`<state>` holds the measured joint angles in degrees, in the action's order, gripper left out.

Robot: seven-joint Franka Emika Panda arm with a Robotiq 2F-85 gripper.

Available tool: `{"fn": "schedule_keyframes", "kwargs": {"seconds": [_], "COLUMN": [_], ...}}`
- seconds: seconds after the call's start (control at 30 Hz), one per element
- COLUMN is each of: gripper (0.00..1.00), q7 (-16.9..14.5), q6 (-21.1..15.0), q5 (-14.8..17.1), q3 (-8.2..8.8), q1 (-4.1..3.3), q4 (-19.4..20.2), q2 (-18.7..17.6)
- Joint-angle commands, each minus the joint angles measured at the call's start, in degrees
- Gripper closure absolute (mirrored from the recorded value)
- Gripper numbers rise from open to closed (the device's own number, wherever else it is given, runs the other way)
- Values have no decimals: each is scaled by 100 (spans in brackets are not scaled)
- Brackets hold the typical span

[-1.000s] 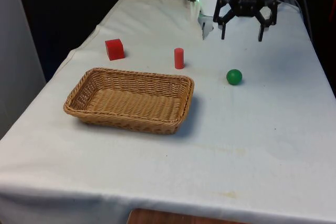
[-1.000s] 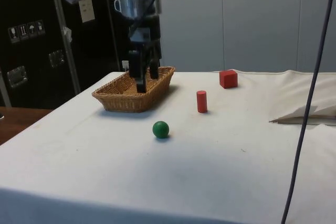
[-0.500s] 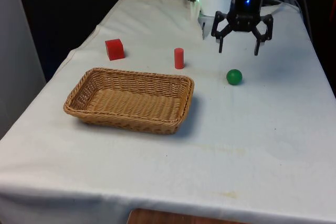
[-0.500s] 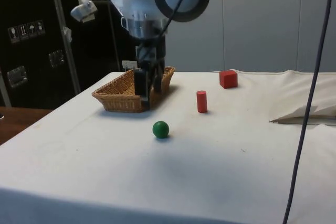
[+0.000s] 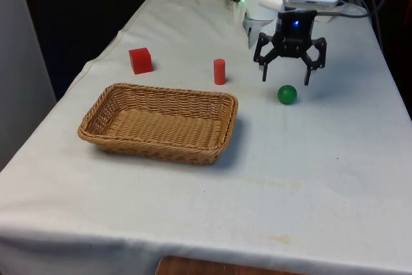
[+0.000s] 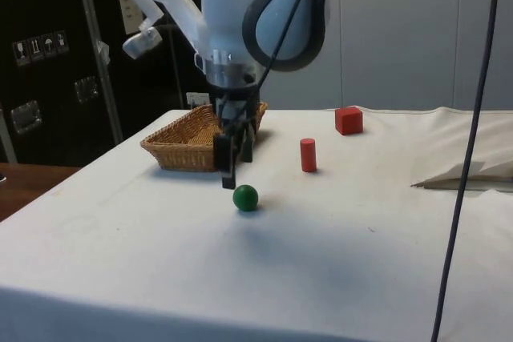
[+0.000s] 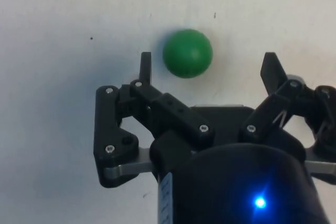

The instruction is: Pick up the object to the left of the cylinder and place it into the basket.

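A small red cylinder (image 5: 219, 71) (image 6: 308, 154) stands upright on the white cloth. A red cube (image 5: 140, 60) (image 6: 348, 120) lies to the front view's left of it, and a green ball (image 5: 287, 94) (image 6: 245, 197) (image 7: 187, 53) to its right. The wicker basket (image 5: 103, 133) (image 6: 175, 146) sits nearer the camera, with nothing in it. My gripper (image 5: 284, 80) (image 6: 231, 167) (image 7: 207, 71) hangs open a hand's width above the cloth, slightly behind the ball. In the wrist view the ball lies a little beyond the fingertips (image 7: 145, 61), closer to one of them.
The cloth drops away at the table's edges. A dark cable (image 6: 469, 150) hangs across the side view. A fold of cloth (image 6: 465, 174) rises at the far side of the table in the side view.
The gripper has come almost straight down towards the green ball, staying open. The cube, cylinder, ball and basket have not moved.
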<state>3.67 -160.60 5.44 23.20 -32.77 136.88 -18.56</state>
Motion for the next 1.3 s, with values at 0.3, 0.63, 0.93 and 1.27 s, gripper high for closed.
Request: {"fn": "schedule_keyframes", "kwargs": {"seconds": [0.3,0.63,0.93,1.27], "gripper": [0,0,0,0], "q7": [-218,-189,-223,-206], "q6": [-424,-710,-940,-1031], "q5": [332,355,458,476], "q3": [-172,-241,-361,-350], "q1": [74,103,212,241], "q4": [201,384,332,292], "q2": [-120,-143,-384,-527]}}
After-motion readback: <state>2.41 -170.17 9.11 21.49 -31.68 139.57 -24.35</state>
